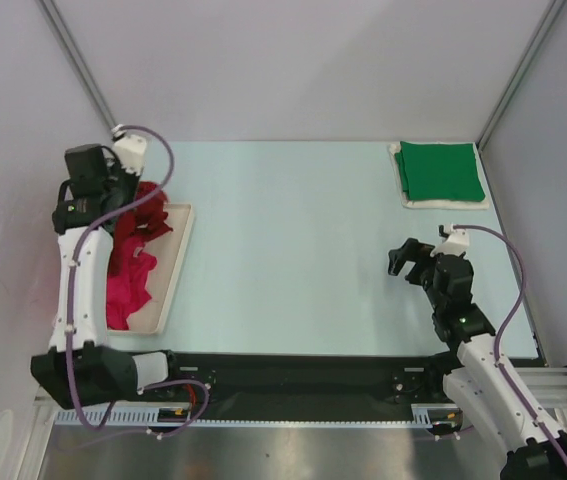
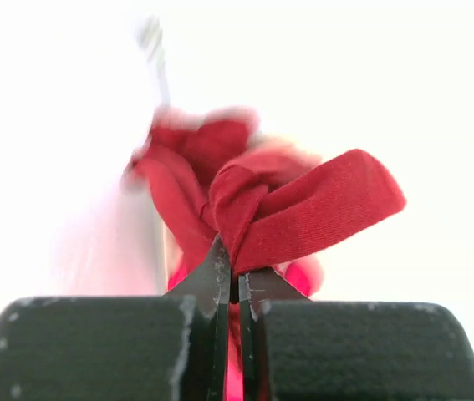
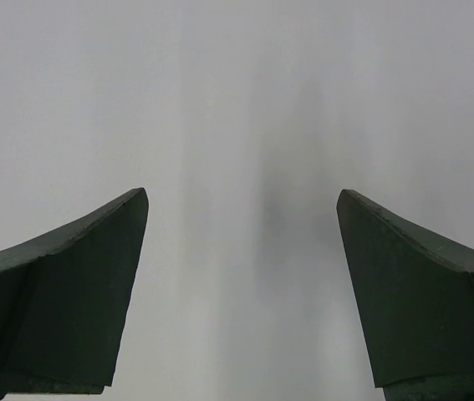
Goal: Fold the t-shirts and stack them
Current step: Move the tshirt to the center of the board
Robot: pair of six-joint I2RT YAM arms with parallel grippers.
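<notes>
The dark red t-shirt (image 1: 143, 215) hangs bunched over the cream tray (image 1: 181, 250) at the left, and my left gripper (image 1: 113, 190) is shut on a fold of it. In the left wrist view the red cloth (image 2: 303, 217) is pinched between the closed fingertips of that gripper (image 2: 235, 280). The bright pink t-shirt (image 1: 126, 290) lies crumpled in the tray below it. The green t-shirt (image 1: 440, 172) lies folded at the far right of the table. My right gripper (image 1: 400, 260) is open and empty over the table's right side; its wrist view shows only bare surface between the fingers (image 3: 78, 284).
The folded green shirt rests on a white cloth or pad (image 1: 413, 202) in the back right corner. Grey walls and metal frame posts (image 1: 78, 70) enclose the table. The black rail (image 1: 293, 375) runs along the near edge.
</notes>
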